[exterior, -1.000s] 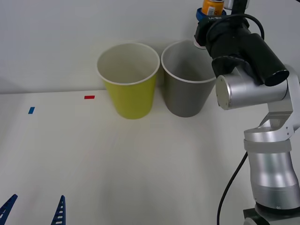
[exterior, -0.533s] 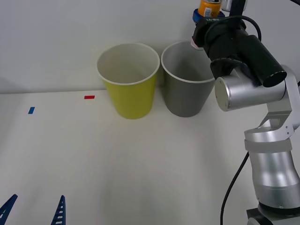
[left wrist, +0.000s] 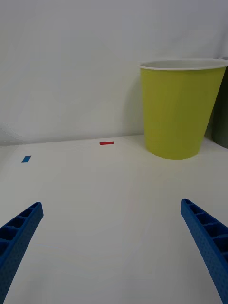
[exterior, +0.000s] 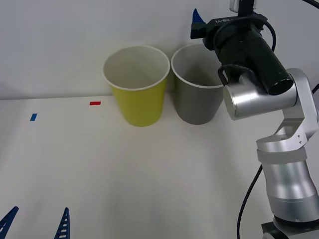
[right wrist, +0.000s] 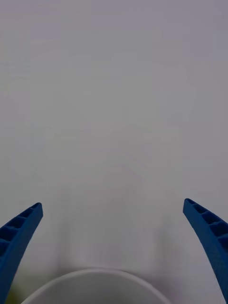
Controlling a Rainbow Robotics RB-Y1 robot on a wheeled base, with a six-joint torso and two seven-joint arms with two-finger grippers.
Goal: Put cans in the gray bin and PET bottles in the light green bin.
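Observation:
The gray bin stands at the back of the table, with the light green bin beside it on its left; both are upright. My right gripper hangs above the gray bin's far rim, and one blue finger shows. In the right wrist view this gripper is open with nothing between its fingers, and a white bin rim curves just below it. My left gripper hovers open above the table's front left. The cans and PET bottles are out of view.
A red tape mark and a blue tape mark lie on the white table left of the bins. A white wall stands right behind the bins. The right arm's silver elbow hangs beside the gray bin.
The right gripper held the orange-ended can above the gray bin. Now its fingers are open, the can is gone from them, and the wrist has shifted slightly left.

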